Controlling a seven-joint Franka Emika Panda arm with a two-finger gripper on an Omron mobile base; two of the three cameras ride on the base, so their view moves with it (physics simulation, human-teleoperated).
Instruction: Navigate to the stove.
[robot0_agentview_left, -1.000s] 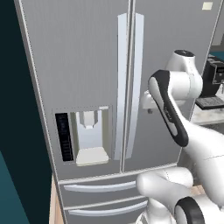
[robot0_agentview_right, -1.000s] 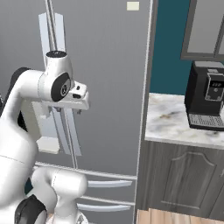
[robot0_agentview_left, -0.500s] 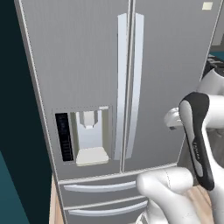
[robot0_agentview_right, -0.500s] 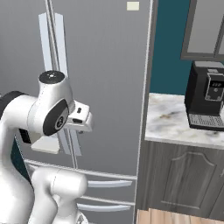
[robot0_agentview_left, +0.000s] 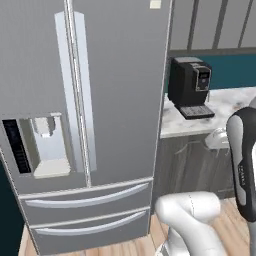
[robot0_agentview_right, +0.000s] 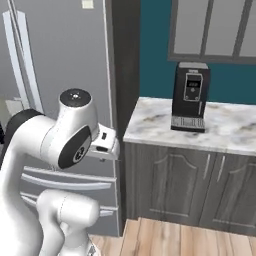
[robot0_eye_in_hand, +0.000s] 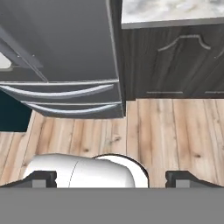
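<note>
Stove is not yet reached. Nearest, jaws (robot0_eye_in_hand: 111, 180) stand apart over the wood floor (robot0_eye_in_hand: 175, 131); next the fridge (robot0_agentview_left: 100, 100), then the bench (robot0_agentview_right: 225, 130) bearing the coffee machine (robot0_agentview_right: 190, 97). Driving blind risks clipping the cabinets (robot0_agentview_right: 170, 180) alongside.

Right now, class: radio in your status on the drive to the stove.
Tool open, holding nothing. No stove in sight. Ahead: tall grey steel fridge, black coffee machine on white marble counter.
</note>
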